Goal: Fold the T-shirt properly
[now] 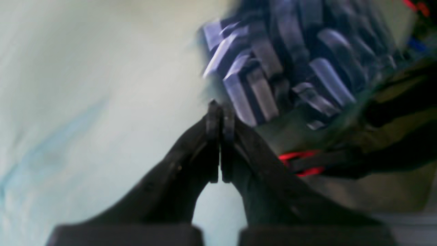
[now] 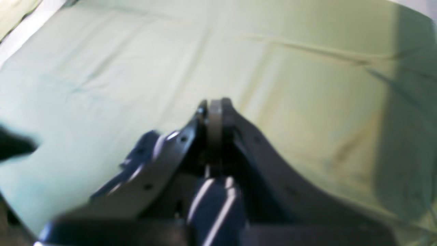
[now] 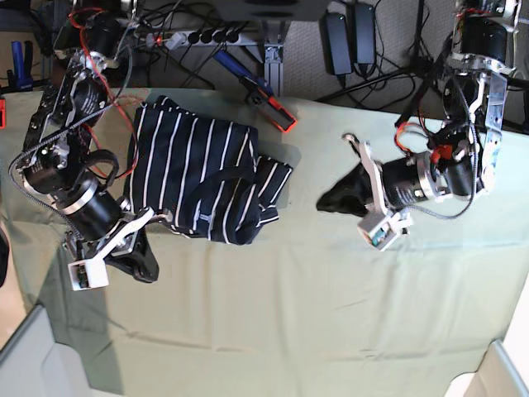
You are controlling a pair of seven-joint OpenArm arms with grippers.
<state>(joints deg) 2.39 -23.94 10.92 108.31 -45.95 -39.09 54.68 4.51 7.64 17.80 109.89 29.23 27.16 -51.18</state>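
The T-shirt is seen lying in a loose, partly folded heap on the green cloth, toward the far left of the table in the base view. Its striped body is bunched, with 1 flap turned over at its right edge and a navy band running across the middle.

The right gripper is held high over the cloth just beside the near left corner of the T-shirt. In the right wrist view its jaws are seen pressed together at the tips, with only bare cloth beyond them; striped fabric is seen close under the camera, behind the tips. Whether any fabric is pinched cannot be told.

The left gripper is held well apart from the T-shirt, over bare cloth to its right, with its tips pointed toward the T-shirt. In the left wrist view its jaws are seen closed together with nothing between them, and the striped fabric is seen blurred beyond them.

An orange and blue tool lies at the far edge of the table, just beyond the T-shirt. Cables and a power strip are seen behind the table.
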